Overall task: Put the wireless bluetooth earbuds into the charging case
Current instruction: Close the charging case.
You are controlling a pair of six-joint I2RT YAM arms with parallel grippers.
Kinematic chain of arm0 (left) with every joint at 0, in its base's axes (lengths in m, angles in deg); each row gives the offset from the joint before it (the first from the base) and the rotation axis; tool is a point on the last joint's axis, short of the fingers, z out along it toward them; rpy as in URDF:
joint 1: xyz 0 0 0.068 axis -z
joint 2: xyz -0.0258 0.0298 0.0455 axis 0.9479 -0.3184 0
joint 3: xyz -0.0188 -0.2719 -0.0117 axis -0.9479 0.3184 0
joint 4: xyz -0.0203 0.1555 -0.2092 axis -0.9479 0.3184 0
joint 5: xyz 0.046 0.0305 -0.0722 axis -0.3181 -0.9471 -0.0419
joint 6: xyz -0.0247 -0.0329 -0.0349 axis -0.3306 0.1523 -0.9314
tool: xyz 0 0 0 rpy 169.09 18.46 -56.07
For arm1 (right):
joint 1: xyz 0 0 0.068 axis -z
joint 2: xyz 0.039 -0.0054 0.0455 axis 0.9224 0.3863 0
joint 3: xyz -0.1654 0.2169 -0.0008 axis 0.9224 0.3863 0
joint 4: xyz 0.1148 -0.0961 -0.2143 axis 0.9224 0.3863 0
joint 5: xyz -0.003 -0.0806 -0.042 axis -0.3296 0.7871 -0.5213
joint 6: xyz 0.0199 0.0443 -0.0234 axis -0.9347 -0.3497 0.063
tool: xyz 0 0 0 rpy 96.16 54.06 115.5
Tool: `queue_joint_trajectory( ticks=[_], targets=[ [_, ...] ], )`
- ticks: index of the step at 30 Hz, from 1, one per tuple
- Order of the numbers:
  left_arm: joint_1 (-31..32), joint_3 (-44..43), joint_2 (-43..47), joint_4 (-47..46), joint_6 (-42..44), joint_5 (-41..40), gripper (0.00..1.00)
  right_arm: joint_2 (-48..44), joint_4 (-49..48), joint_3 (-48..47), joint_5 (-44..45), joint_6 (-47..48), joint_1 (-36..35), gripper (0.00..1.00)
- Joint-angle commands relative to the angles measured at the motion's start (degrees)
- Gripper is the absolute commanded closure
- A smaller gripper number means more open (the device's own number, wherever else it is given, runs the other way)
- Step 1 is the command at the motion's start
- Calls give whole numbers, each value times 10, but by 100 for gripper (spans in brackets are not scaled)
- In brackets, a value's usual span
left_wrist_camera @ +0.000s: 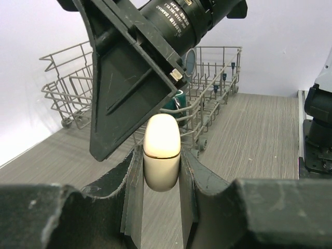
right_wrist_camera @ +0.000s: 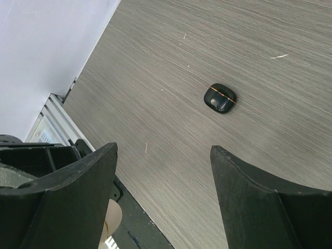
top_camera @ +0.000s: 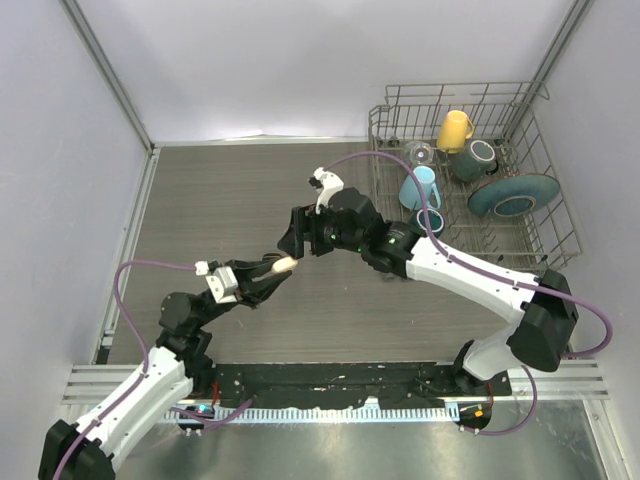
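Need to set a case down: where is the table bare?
Bare: far-left table, bordered by left wall, back wall and dish rack. Crowded: the rack itself and mid-table, where the left arm and right arm meet.

The charging case (left_wrist_camera: 162, 150) is held between the fingers of the left tool (top_camera: 276, 267), raised above the middle of the desk (top_camera: 220, 200). The right tool (top_camera: 298, 240) is placed just behind it, to its right. 1 small case (right_wrist_camera: 220, 98) is laid on the desk beneath the right tool. A dish rack (top_camera: 530, 235) is set at the back right corner, with cups (top_camera: 420, 187) and 1 plate (top_camera: 513, 195) in it
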Motion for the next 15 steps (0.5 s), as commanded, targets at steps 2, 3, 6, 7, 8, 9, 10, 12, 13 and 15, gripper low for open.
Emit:
queue_joint_trajectory(
  ticks=[2, 3, 6, 7, 8, 9, 10, 12, 13, 15],
  targets=[
    [1, -6, 1, -37, -1, -59, 100, -53, 19, 6, -18, 37, -1, 23],
    [2, -6, -2, -37, -4, -62, 100, -57, 21, 8, 6, 38, -1, 23],
    [2, -13, -16, -33, -16, -68, 100, -80, 22, 30, 143, 23, -1, 22],
    [2, -20, -24, -19, -20, -70, 100, -92, 22, 41, 170, 9, -1, 22],
    [2, -25, -27, -6, -38, -81, 100, -100, 21, 46, 197, 5, 0, 22],
    [1, -31, -31, 8, -52, -92, 100, -107, 21, 51, 214, 1, 2, 21],
    [2, -49, -35, 56, -81, -114, 100, -119, 18, 61, 220, -7, 4, 21],
    [2, -74, -43, 124, -184, -190, 100, -130, 0, 74, 227, -15, 8, 21],
    [2, -100, -49, 190, -202, -200, 100, -143, -7, 88, 233, -22, 9, 21],
    [2, -112, -80, 217, -228, -187, 100, -155, -26, 101, 238, -28, 14, 21]
  ],
)
